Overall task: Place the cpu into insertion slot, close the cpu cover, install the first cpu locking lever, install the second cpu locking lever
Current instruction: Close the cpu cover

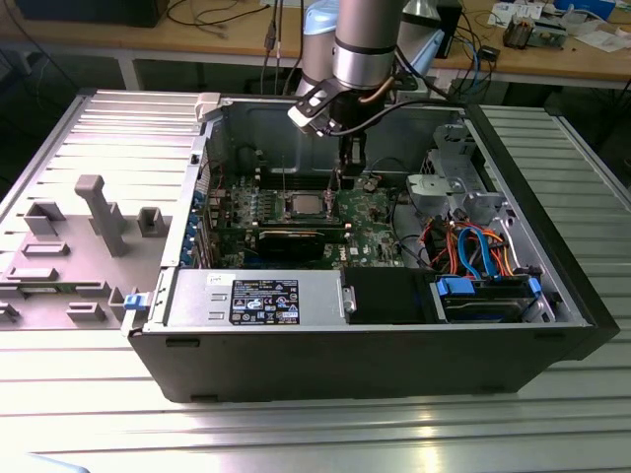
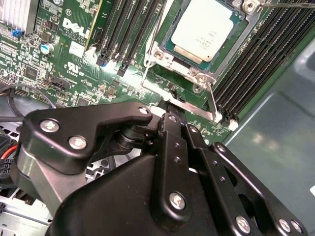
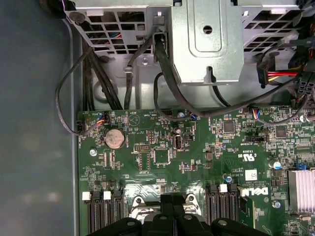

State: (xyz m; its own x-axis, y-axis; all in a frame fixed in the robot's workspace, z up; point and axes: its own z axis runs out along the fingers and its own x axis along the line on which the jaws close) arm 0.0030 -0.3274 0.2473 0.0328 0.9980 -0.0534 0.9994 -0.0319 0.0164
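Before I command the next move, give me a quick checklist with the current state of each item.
1. The cpu lies flat in the socket: ok.
2. The cpu cover is down around the cpu: not yet.
3. The locking lever is latched: cannot tell.
4. The gripper is empty, fingers shut: ok.
5. The gripper tip is at the cover's edge by the lever: ok.

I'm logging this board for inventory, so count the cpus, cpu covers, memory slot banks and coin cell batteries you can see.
cpu: 1
cpu cover: 1
memory slot banks: 2
coin cell battery: 1
Total: 5
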